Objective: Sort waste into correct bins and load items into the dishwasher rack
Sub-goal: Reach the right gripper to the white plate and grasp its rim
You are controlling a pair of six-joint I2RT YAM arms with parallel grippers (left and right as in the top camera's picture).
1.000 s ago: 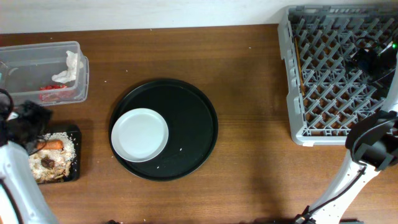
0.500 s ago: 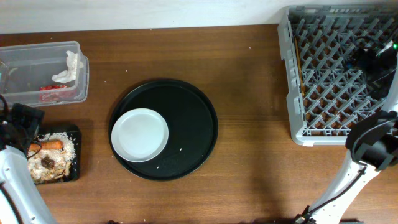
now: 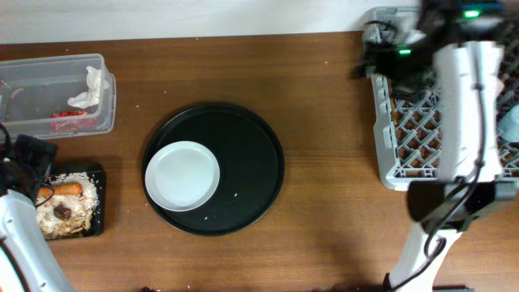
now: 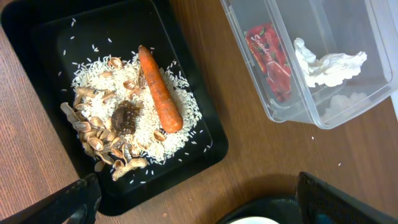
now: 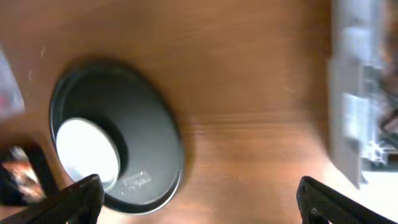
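Observation:
The white plate [image 3: 182, 175] lies on the left half of a large round black tray [image 3: 243, 162]. The clear tub [image 3: 32, 93] holds the white napkin [image 4: 329, 62] and the red wrapper [image 4: 268, 59]. The shallow black tray [image 4: 37, 37] holds rice, beige scraps, the carrot [image 4: 160, 90] and the dark lump [image 4: 124, 118]. My left gripper [image 4: 205, 208] is open and empty above the shallow black tray. My right gripper [image 5: 202, 202] is open and empty, high over the table beside the left edge of the grey rack [image 3: 422, 122]. A pale blue shape [image 3: 511, 122] shows at the rack's right edge. Bowl and chopsticks do not show.
My right arm [image 3: 466, 97] stretches over the rack and hides much of it. The right wrist view is blurred and shows the round tray [image 5: 143, 124], the plate [image 5: 87, 152] and the rack's edge [image 5: 357, 93]. My left arm [image 3: 24, 227] lies along the table's left edge.
My right arm has swung from the rack's right side to its left edge, toward the table's middle. My left gripper shifted slightly left early on and has since stayed still.

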